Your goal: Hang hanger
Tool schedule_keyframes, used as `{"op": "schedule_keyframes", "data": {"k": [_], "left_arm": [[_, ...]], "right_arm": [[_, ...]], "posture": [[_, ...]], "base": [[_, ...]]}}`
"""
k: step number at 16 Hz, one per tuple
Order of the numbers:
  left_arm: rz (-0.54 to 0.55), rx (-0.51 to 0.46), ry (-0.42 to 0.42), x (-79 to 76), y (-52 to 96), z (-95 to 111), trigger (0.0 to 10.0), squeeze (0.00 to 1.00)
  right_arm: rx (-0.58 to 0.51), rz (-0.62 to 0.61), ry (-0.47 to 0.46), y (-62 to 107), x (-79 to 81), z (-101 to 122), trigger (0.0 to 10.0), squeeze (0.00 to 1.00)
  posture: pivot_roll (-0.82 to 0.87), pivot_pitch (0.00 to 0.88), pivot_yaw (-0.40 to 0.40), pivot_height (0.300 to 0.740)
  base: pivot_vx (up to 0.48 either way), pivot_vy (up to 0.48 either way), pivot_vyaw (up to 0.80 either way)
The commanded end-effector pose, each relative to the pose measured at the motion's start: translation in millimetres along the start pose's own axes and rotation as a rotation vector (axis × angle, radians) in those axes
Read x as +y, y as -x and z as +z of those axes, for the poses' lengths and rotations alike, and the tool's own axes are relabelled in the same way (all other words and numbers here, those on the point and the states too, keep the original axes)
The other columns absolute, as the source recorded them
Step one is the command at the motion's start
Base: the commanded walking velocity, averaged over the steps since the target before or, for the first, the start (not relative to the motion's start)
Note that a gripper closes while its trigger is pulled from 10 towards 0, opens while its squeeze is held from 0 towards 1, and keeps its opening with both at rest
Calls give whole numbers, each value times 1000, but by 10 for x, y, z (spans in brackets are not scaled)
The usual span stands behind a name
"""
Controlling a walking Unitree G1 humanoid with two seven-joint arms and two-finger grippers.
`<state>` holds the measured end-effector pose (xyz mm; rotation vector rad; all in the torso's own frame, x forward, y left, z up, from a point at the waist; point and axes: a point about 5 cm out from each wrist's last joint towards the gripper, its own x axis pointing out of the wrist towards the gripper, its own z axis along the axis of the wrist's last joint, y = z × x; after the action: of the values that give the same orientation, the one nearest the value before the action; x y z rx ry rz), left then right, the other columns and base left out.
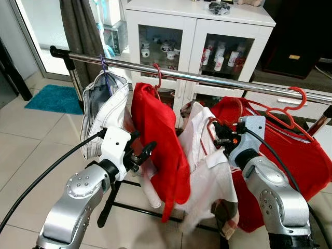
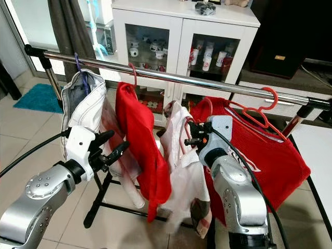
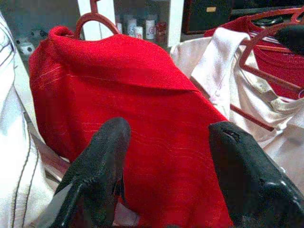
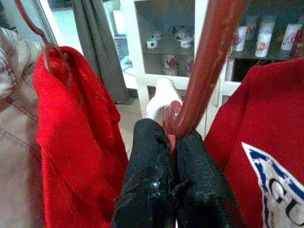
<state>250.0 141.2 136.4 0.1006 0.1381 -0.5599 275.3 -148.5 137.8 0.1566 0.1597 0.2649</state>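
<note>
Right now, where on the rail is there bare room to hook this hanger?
The right gripper pinches the red hanger carrying the white shirt. The rail is bare between the red garment's hook and the red T-shirt's hanger. Left of there it's crowded: the striped garment hangs close. The left gripper is open.

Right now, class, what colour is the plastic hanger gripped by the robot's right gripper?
Red: the red plastic hanger shows best in the right wrist view.
</note>
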Motion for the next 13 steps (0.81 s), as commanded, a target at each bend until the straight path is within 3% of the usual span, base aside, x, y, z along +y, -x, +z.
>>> {"op": "schedule_keyframes", "data": {"k": [1,13], "left_arm": [[7,0,-3,-11,10,5,10000,0],[17,0,-13,32,-11,24,10000,0]], "right_arm": [[-19,-2,11,23,8,53,0,0],[-5,21,11,-12,75,33,0,0]], "posture": [[-103,0,-36,740],[-95,0,-36,740]], "base": [[0,0,0],[-248,0,0]]}}
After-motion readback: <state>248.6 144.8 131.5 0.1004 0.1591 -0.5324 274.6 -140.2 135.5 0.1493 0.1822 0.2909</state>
